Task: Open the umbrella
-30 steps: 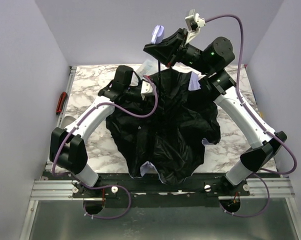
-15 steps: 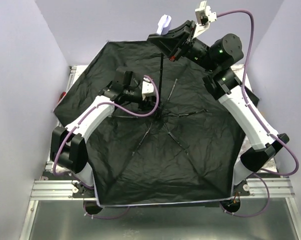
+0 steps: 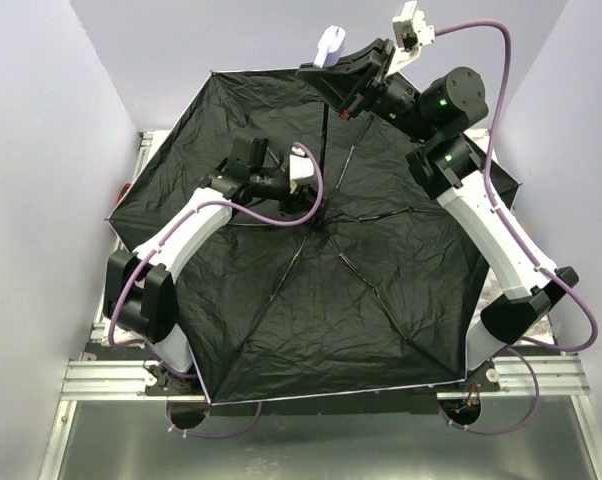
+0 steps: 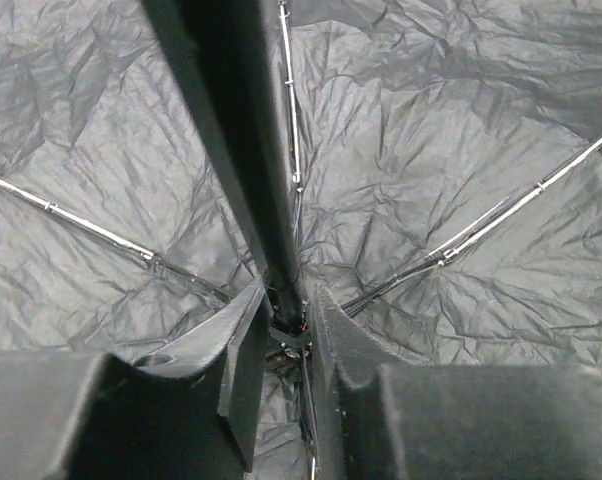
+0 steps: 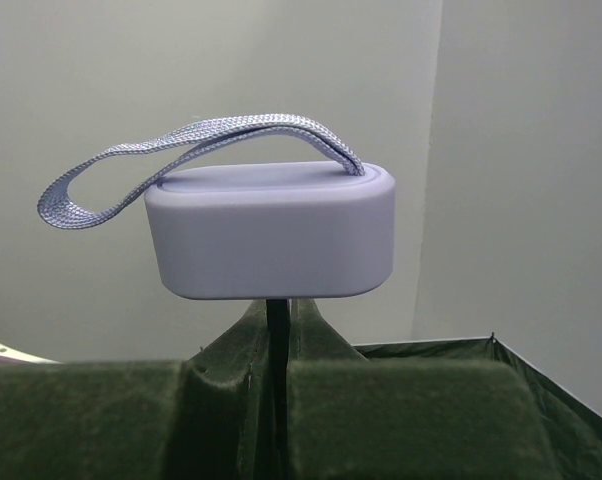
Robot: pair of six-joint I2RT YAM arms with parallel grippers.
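The umbrella (image 3: 331,300) is spread wide, its black lining and thin ribs facing up, and it covers most of the table. A thin lavender edge shows at its rim. My right gripper (image 3: 341,88) is shut on the thin black shaft (image 3: 323,150) just under the lavender handle knob (image 3: 331,45), holding it upright. The knob (image 5: 271,235) with its strap loop sits right above my right gripper (image 5: 278,320) in the right wrist view. My left gripper (image 3: 306,195) is shut around the shaft low down, by the hub; the left wrist view shows the gripper (image 4: 286,310) and the shaft (image 4: 241,130).
Purple walls enclose the table on the left, right and back; the canopy's corners reach close to them. A red-handled item (image 3: 127,188) peeks out at the left edge. The metal rail (image 3: 101,380) runs along the front, under the canopy's near edge.
The canopy went from a crumpled black heap to fully spread, then settled slightly. My right gripper rose a little with the handle. My left gripper stayed at the shaft.
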